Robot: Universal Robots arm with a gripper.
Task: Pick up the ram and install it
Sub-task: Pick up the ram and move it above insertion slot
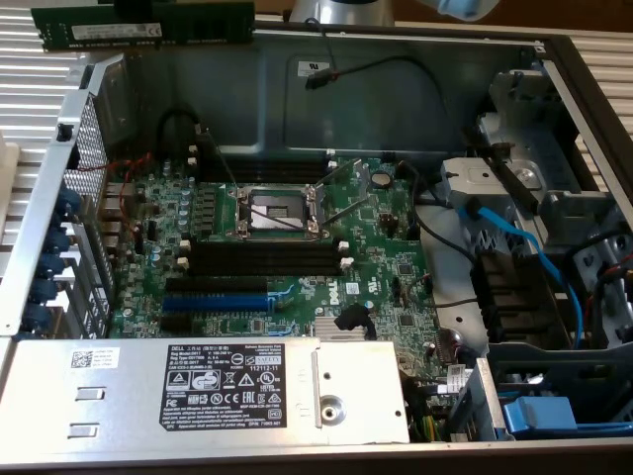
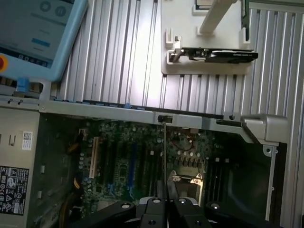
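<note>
Green-black ram (image 1: pixel 143 27) up over the open case (image 1: pixel 415 109) rear edge, well apart from the motherboard (image 1: pixel 287 247); we see the gripper (image 2: pixel 165 199) clamped on it, held edge-on.

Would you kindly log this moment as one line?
gripper: shut on long flat dark green memory stick | stick: aloft over open grey computer case | long black motherboard slots: empty | install: not yet done

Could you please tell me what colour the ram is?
The ram is dark green; exterior view.
</note>
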